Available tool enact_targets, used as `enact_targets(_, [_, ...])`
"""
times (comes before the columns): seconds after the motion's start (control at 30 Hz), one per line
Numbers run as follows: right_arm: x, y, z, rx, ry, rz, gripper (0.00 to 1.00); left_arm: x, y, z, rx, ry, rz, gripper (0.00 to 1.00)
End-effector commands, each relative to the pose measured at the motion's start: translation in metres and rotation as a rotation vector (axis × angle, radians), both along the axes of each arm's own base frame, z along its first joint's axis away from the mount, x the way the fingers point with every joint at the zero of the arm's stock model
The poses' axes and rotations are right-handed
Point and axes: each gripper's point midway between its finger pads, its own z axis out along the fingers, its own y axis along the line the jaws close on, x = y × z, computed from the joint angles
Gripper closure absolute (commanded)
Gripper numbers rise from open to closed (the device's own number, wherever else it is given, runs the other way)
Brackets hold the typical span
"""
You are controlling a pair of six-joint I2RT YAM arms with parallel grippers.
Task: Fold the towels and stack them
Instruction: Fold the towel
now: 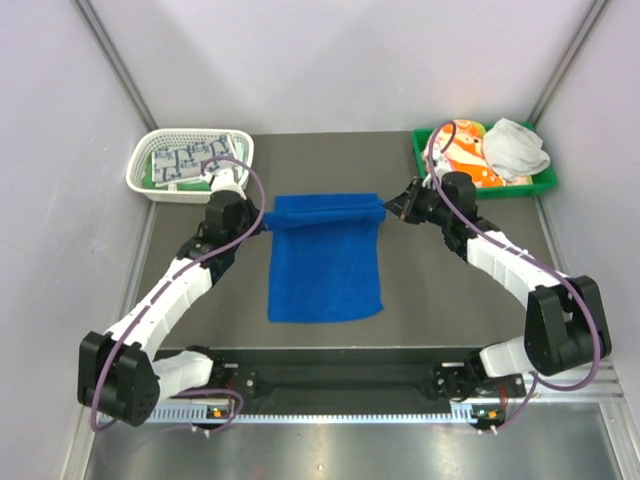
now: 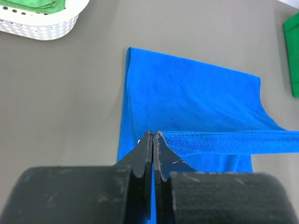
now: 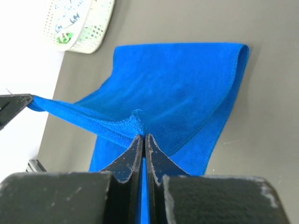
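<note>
No legible text, brand, number; patterned towel (image 1: pixel 178 163) print too blurred to read.

Dark grey table (image 1: pixel 430 280) under royal blue towel (image 1: pixel 325 275), white mesh basket (image 1: pixel 165 192) and green tray (image 1: pixel 535 187).

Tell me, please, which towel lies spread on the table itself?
The royal blue towel; the rest sit in the white basket or the green tray.

Colours: blue towel (image 1: pixel 325 265) plain royal blue. basket (image 1: pixel 150 190) white, dotted with holes; patterned cloth (image 1: pixel 180 165) white with grey-blue shapes. tray (image 1: pixel 520 188) green; printed cloth (image 1: pixel 465 155) orange-pink; pale cloth (image 1: pixel 515 145) whitish grey. tabletop (image 1: pixel 420 290) dark grey.
</note>
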Motion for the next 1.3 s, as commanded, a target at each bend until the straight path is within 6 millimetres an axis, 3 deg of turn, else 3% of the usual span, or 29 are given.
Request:
enact_targets(0.0, [-0.002,0.0,0.026,-0.006,-0.085,-0.011,1.0,-0.005,0.007,0.019,-0.013,-0.035,0.026,1.0])
enact_targets(0.07, [-0.007,0.004,0.019,-0.008,-0.073,0.001,1.0,-0.009,0.006,0.014,-0.016,-0.022,0.02,1.0])
enact_targets(0.17, [-0.02,0.016,0.001,-0.019,-0.051,0.026,1.0,-0.017,0.008,-0.008,-0.012,0.021,0.026,1.0])
enact_targets(0.47, [-0.049,0.028,-0.066,-0.061,0.067,0.067,1.0,-0.041,0.005,-0.058,-0.024,0.121,0.001,1.0])
enact_targets(0.67, [-0.057,0.029,-0.086,-0.072,0.105,0.073,1.0,-0.051,0.003,-0.086,-0.03,0.194,-0.013,1.0])
enact_targets(0.73, [-0.056,0.029,-0.086,-0.074,0.102,0.071,1.0,-0.054,0.001,-0.089,-0.027,0.214,-0.02,1.0])
enact_targets(0.93, [-0.051,0.027,-0.069,-0.094,0.081,0.059,1.0,-0.046,-0.002,-0.067,-0.032,0.187,-0.029,1.0])
enact_targets(1.03, [-0.048,0.026,-0.051,-0.092,0.057,0.051,1.0,-0.044,-0.002,-0.049,-0.039,0.159,-0.03,1.0])
enact_targets(1.27, [-0.052,0.024,-0.011,-0.071,-0.007,0.048,1.0,-0.052,0.001,-0.027,-0.042,0.128,-0.03,1.0])
